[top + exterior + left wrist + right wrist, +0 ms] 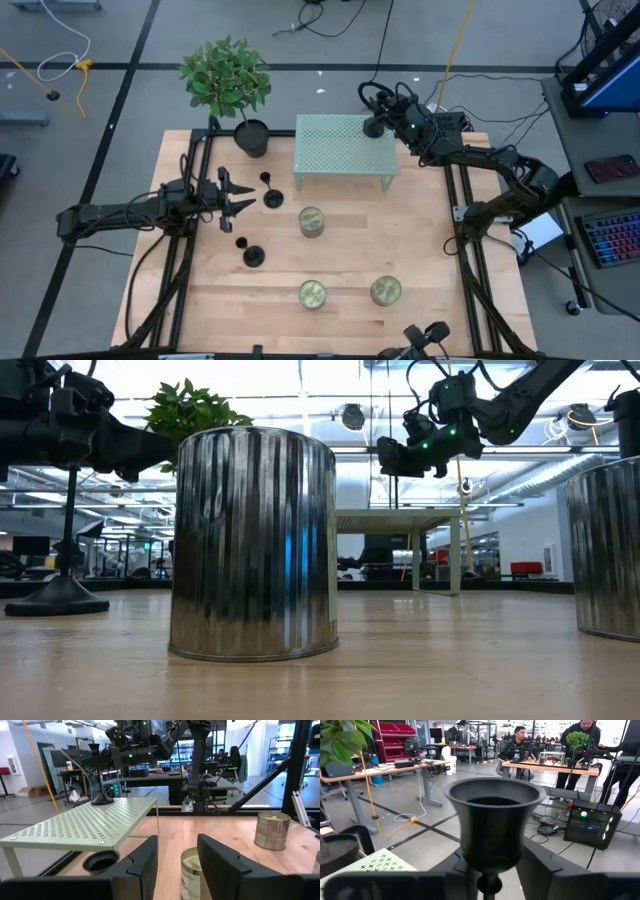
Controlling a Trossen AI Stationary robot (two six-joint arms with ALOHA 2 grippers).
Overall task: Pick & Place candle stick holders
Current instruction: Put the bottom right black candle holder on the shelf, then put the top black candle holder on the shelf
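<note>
Three black candle stick holders show. One [374,127] stands by its round base on the pale green perforated shelf [345,150]; it also shows in the left wrist view [102,797]. My right gripper [385,118] is open, and its fingers stand on either side of the stem below the cup top [492,820]. A second holder [272,195] stands on the table just ahead of my open, empty left gripper [243,200]; its cup [101,862] shows beside the left finger. The third holder [250,253] stands on the table nearer the front.
Three metal jar candles stand on the table: one in the middle [311,221] and two near the front [312,294] [386,291]. A potted plant [250,135] stands at the shelf's left. People sit at desks in the room beyond [520,740].
</note>
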